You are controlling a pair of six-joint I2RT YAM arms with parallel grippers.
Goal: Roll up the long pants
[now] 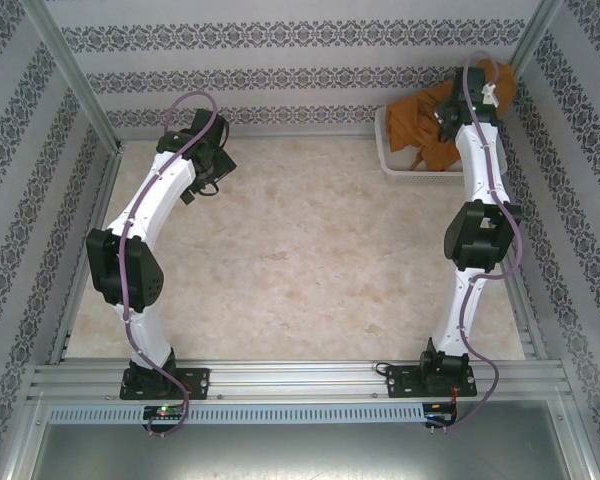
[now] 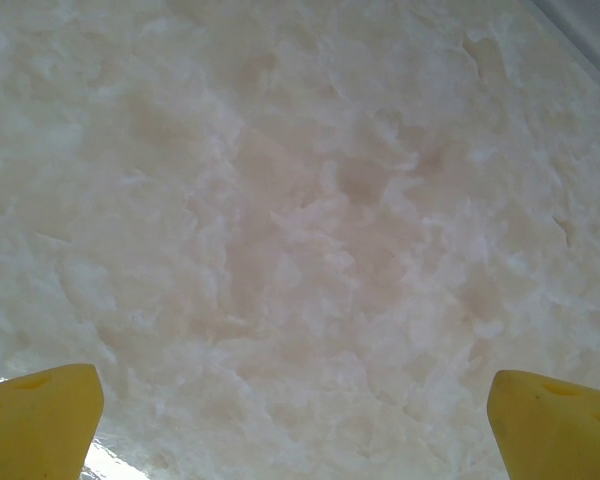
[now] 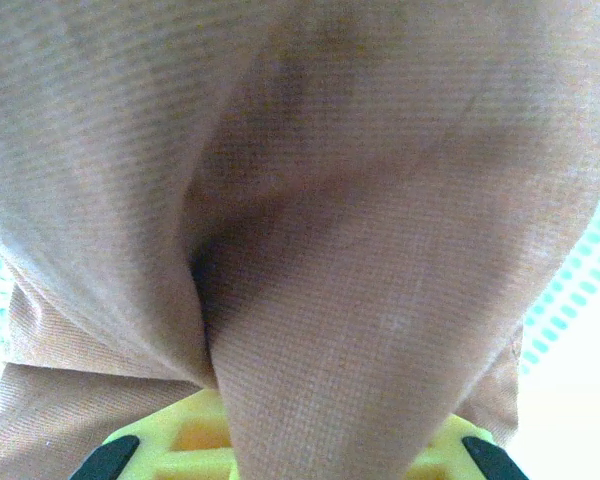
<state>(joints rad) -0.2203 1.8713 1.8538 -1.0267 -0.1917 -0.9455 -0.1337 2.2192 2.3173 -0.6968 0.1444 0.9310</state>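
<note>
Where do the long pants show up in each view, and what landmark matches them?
Top external: long pants bunched in the white basket, far right corner, under the right tool.
Right wrist: long pants up close, rust-brown cloth pinched in the tool's yellow fingers.
Left wrist: marbled tabletop ahead of the open left tool.
Shared landmark: the basket's lattice at the right wrist picture's edges; the tabletop links top and left wrist.

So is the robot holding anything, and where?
The right gripper pinches a bunched fold of the long pants; which part cannot be told. The left gripper holds nothing.
</note>
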